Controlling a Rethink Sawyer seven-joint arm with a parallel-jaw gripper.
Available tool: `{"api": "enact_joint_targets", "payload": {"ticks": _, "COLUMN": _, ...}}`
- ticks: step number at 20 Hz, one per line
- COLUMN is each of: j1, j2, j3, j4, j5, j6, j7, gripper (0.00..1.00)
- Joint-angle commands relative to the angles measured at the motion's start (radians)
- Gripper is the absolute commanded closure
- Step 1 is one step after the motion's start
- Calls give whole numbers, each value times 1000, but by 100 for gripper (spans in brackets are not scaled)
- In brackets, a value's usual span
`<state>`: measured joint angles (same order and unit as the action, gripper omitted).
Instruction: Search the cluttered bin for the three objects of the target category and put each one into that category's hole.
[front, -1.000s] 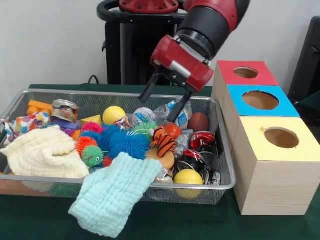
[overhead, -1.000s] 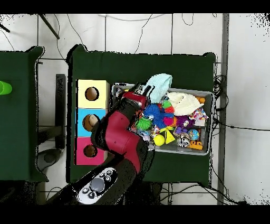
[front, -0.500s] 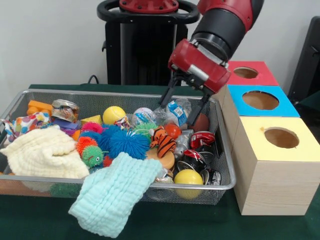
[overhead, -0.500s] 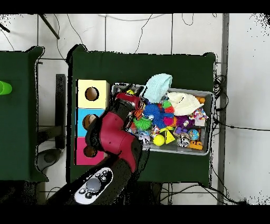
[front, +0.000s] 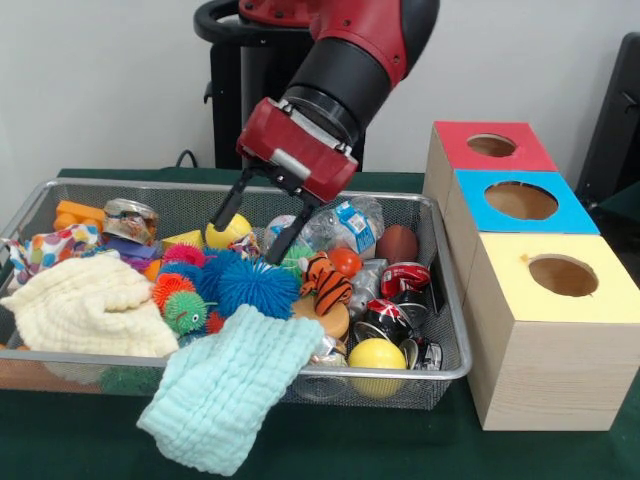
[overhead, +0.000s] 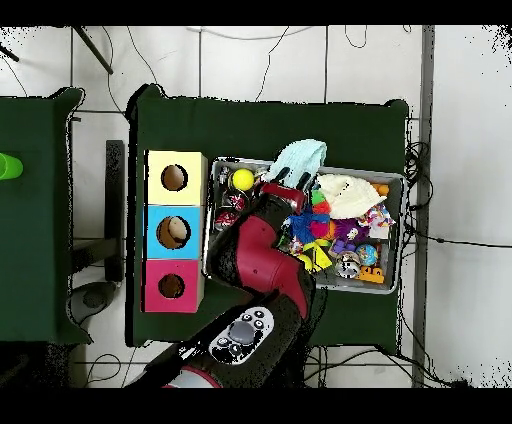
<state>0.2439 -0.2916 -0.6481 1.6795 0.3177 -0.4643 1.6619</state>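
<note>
Silver mesh, front view: I see the bin (front: 455, 300) filling the green table (front: 300, 455), with the three boxes just to its right in the picture.
Gripper, front view: the gripper (front: 248, 234) hangs over the near middle of the bin, its two black fingers (front: 228, 208) spread apart with nothing between them.
Under the fingers: one tip sits in front of the yellow ball (front: 227, 229) by the far wall, the other points down near the blue spiky ball (front: 256, 285).
Clutter, front view: a toy tiger (front: 325, 282), a crushed plastic bottle (front: 345, 222), a brown ball (front: 397, 244), dented cans (front: 405, 283), a second yellow ball (front: 377, 356) and a cream cloth (front: 88, 305) lie in the bin.
Draped cloth: a pale green cloth (front: 228, 385) hangs over the near rim onto the table.
Hole, front view: the hole (front: 491, 145) is in the red-topped box (front: 490, 148), farthest back of the three, with nothing in it that I can see.
Overhead view: I see the arm (overhead: 262, 262) reaching across the bin (overhead: 392, 283); the red box's hole (overhead: 171, 286) is beside it, nearer the robot's base than the blue box (overhead: 174, 232) and yellow box (overhead: 175, 178).
</note>
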Motion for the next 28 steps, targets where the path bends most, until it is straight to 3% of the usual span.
{"api": "enact_joint_targets", "payload": {"ticks": 1, "j1": 12, "j2": 50, "j3": 157, "j4": 59, "j5": -20, "j6": -49, "j7": 234, "gripper": 0}}
{"api": "enact_joint_targets", "payload": {"ticks": 11, "j1": 70, "j2": 64, "j3": 112, "j4": 65, "j5": 58, "j6": -22, "j7": 218, "gripper": 0}}
{"api": "enact_joint_targets", "payload": {"ticks": 23, "j1": 16, "j2": 56, "j3": 148, "j4": 85, "j5": -41, "j6": -98, "j7": 259, "gripper": 0}}
{"api": "enact_joint_targets", "payload": {"ticks": 28, "j1": 35, "j2": 92, "j3": 125, "j4": 78, "j5": -11, "j6": -102, "j7": 227, "gripper": 0}}
